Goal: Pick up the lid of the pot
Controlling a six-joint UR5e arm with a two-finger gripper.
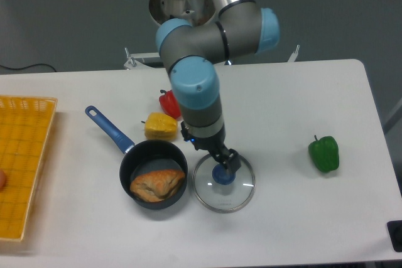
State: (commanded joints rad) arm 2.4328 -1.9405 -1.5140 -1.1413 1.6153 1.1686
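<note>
The pot lid (pixel 239 193) lies flat on the tabletop (pixel 301 218), just beside the black pan (pixel 127 174), its blue knob (pixel 223 174) facing up; being round, it shows no long axis. It is clear, with a thin greyish rim. Above its far side hangs the pincer (pixel 212 151), fingers apparently spread wide

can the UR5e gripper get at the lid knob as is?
Probably yes: the gripper hangs open near the blue knob, nothing visibly resting on it; the black pan sits beside the lid.

White table (pixel 301 218) with crate (pixel 46 108), pan (pixel 147 157), lid (pixel 227 200), yellow pepper (pixel 161 126), red pepper (pixel 168 104), green pepper (pixel 324 154)
</note>
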